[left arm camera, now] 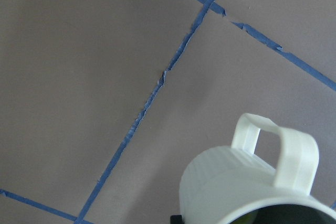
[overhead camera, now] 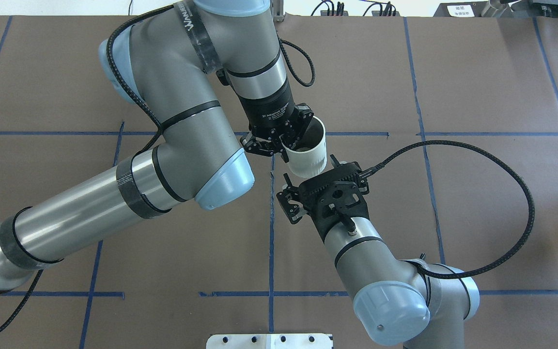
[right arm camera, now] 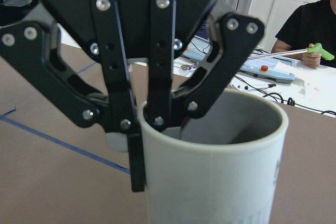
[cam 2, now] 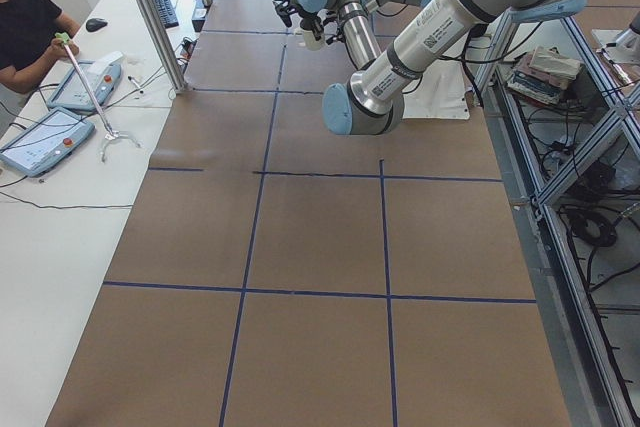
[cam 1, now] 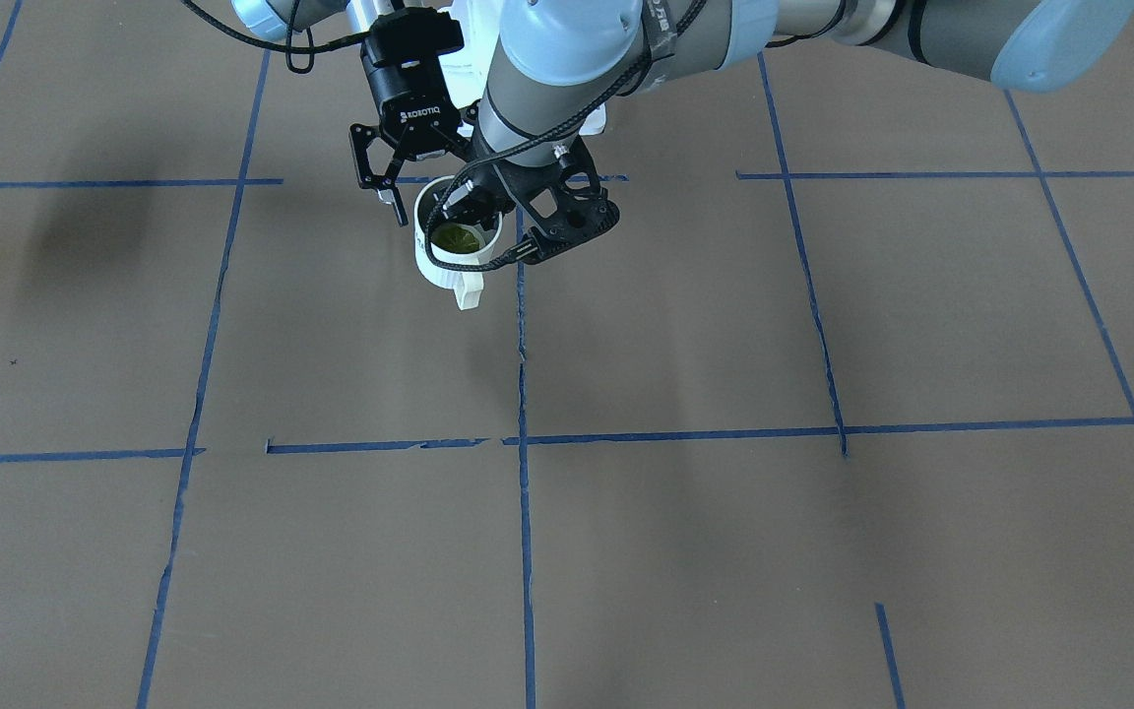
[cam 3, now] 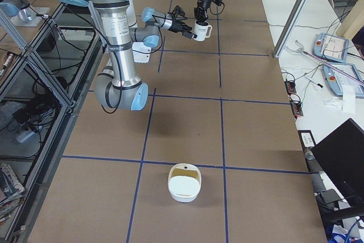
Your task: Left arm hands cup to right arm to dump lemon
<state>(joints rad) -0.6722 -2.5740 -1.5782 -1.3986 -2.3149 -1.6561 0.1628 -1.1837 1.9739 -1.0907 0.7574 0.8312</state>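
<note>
The white cup (cam 1: 439, 266) hangs above the brown table, upright, with its handle toward the operators' side. The lemon (cam 1: 456, 238) lies inside it. My left gripper (cam 1: 459, 209) points straight down and is shut on the cup's rim, one finger inside and one outside, as the right wrist view (right arm camera: 149, 129) shows. My right gripper (cam 1: 419, 172), marked ROBOTIQ, is open and lies close against the cup's robot-facing side. One of its fingertips (cam 1: 397, 209) is beside the rim and the other is hidden. The cup also shows in the overhead view (overhead camera: 308, 160) and the left wrist view (left arm camera: 231, 187).
Blue tape lines (cam 1: 524, 394) grid the table. A white bowl-like container (cam 3: 184, 182) sits at the table's end on my right. Operators' desks with pendants (cam 2: 60, 97) and a metal post (cam 2: 150, 17) border the far side.
</note>
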